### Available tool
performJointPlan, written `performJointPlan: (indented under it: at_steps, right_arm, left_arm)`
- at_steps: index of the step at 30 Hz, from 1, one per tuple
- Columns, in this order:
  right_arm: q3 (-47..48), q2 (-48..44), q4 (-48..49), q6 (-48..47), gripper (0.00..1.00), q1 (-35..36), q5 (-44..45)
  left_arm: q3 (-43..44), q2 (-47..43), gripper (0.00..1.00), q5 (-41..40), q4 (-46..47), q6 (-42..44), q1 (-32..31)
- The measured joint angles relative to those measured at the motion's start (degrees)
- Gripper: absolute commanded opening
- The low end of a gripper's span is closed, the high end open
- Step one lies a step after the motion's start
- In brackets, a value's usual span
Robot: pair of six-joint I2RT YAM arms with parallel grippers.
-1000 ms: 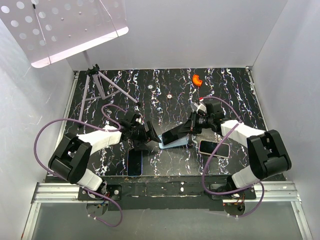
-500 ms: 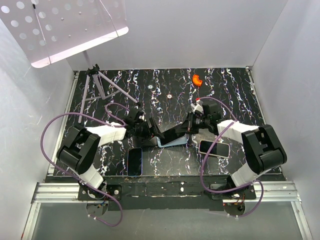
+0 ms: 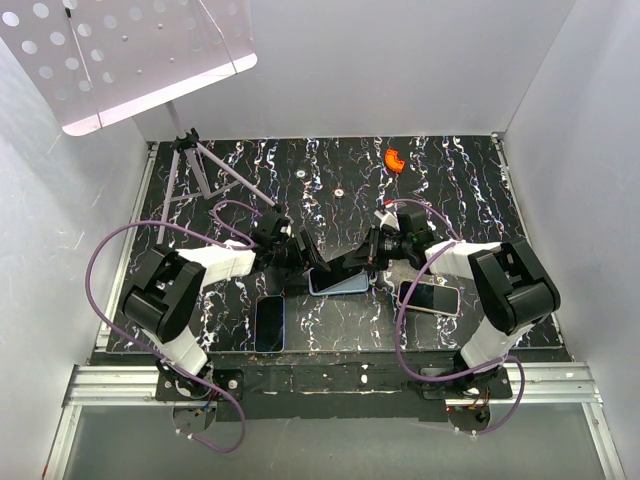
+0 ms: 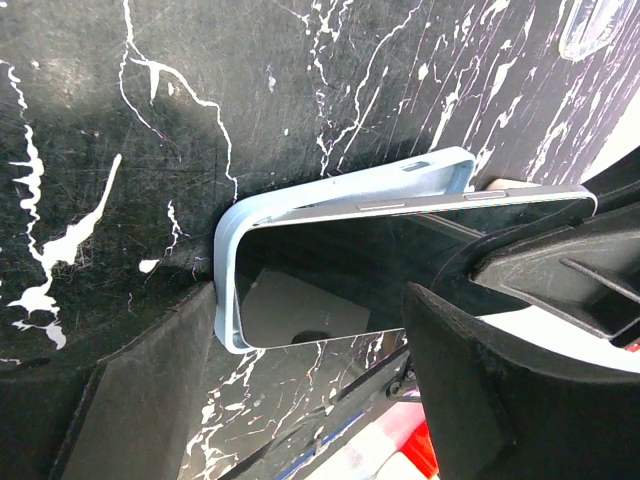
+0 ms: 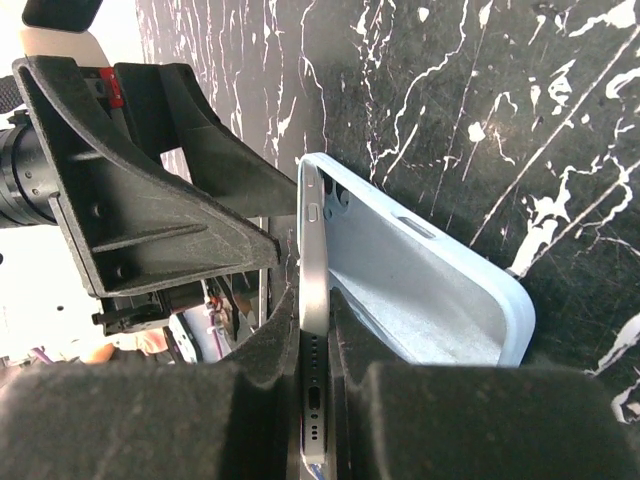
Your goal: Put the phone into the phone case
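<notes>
A black table (image 3: 455, 195) veined with white, like marble, is boxed in on three sides by plain white walls (image 3: 400, 70). A white perforated panel (image 3: 130, 55) juts in at the upper left. Below it, a thin purple stand (image 3: 207, 172) lies on the table's far corner. A small orange piece (image 3: 393, 158) sits near the back edge. Purple cables (image 3: 98, 262) loop out from both arms, whose bases are bolted to a metal rail (image 3: 100, 385) along the near edge.

In the middle of the table rests the pale blue case (image 3: 348, 287), hollow side up. The phone (image 3: 343, 266) leans tilted over it. One short end is tucked into the case at the end nearest the left gripper (image 3: 298, 255), and the other end is raised. The right gripper (image 3: 373, 250) is clamped on that raised end, with a finger on each face of the phone. The left gripper's jaws stand apart, and one finger (image 4: 150, 400) is against the case's outer rim.

Two more handsets lie flat on the table. A dark phone (image 3: 269, 323) is toward the near edge, and a pink-rimmed phone (image 3: 429, 296) is just beside the right arm.
</notes>
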Motion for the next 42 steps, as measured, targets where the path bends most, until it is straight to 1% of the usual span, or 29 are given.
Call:
performJointPlan:
  at_steps: [8, 15, 19, 21, 23, 25, 27, 30, 31, 32, 39, 42]
  right_arm:
    - [-1.40, 0.37, 4.81, 2.45, 0.01, 1.46, 2.12]
    - [-5.95, 1.57, 14.60, 7.34, 0.01, 2.29, 3.80]
    - [-7.48, 3.34, 19.47, 9.68, 0.01, 2.91, 3.96]
    - [-7.56, 4.13, 21.11, 10.56, 0.01, 3.78, 4.35]
    - [-7.56, 4.46, 22.01, 10.88, 0.01, 4.37, 4.66]
    - [-7.56, 4.72, 22.38, 11.13, 0.01, 4.76, 4.94]
    - [-7.56, 4.98, 22.51, 11.45, 0.01, 4.94, 5.01]
    - [-7.56, 5.18, 22.53, 11.74, 0.13, 5.01, 5.05]
    - [-7.56, 5.20, 22.49, 11.82, 0.15, 5.01, 5.05]
    - [-7.52, 5.20, 22.40, 11.87, 0.17, 5.03, 5.09]
    - [-7.30, 5.68, 18.82, 11.65, 0.29, 5.64, 7.17]
    - [-6.78, 6.14, 16.92, 11.28, 0.38, 5.90, 7.67]
  left_arm:
    - [0.61, 0.00, 0.73, -1.07, -1.16, -0.02, -0.55]
    - [0.57, -0.85, 0.74, -2.43, -2.40, -0.15, -0.55]
    - [0.55, -2.38, 0.72, -5.16, -5.07, 1.14, -0.87]
    - [0.55, -4.22, 0.68, -7.39, -7.63, 2.29, -1.36]
    - [0.55, -7.15, 0.58, -9.79, -10.29, 3.43, -1.86]
    - [0.59, -11.30, 0.40, -12.17, -12.55, 4.61, -2.25]
    - [0.83, -14.49, 0.25, -13.62, -13.42, 5.57, -2.43]
    - [1.62, -15.23, 0.06, -14.14, -13.75, 6.32, -2.62]
    - [1.79, -14.71, 0.03, -14.16, -13.70, 6.51, -2.67]
    - [1.88, -14.14, 0.00, -14.16, -13.73, 6.51, -2.71]
    - [2.08, -7.28, 0.00, -13.40, -13.51, 6.62, -4.11]
    - [2.10, -5.01, 0.00, -12.72, -12.61, 6.34, -4.61]
